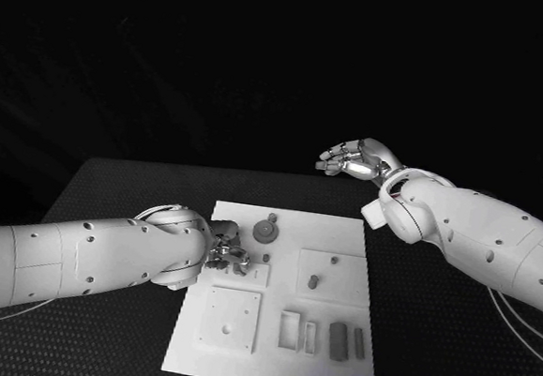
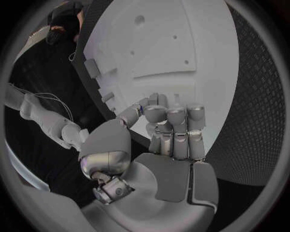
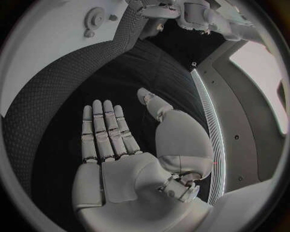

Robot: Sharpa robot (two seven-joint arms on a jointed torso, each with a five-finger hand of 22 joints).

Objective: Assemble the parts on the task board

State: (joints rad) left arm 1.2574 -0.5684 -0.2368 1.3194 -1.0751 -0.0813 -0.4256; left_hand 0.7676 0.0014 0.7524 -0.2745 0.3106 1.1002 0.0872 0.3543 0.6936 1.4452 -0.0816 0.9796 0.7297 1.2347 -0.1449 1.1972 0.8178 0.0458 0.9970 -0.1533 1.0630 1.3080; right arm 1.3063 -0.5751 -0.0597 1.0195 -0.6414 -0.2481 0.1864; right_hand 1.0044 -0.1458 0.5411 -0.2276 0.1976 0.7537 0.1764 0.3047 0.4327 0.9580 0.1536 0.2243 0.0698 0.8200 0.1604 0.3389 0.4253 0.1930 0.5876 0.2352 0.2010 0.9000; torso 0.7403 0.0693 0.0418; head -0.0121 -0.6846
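The white task board [image 1: 278, 359] lies in the middle of the black table. My left hand [image 1: 226, 252] hovers low over the board's left side, beside small upright parts [image 1: 266, 258]. In the left wrist view its fingers [image 2: 175, 121] curl in toward the palm above the board [image 2: 175, 43]; whether they pinch a part is hidden. A round gear-like part [image 1: 267, 230] sits near the board's far edge, also seen as the gear [image 3: 94, 18] in the right wrist view. My right hand [image 1: 353, 160] is raised beyond the table's far edge, its palm [image 3: 121, 164] flat and holding nothing.
On the board lie a square plate [image 1: 231, 318], a small peg [image 1: 314, 280], a rectangular frame [image 1: 290, 330] and two dark bars [image 1: 337, 339] near the front right. Black textured table [image 1: 122, 186] surrounds the board on all sides.
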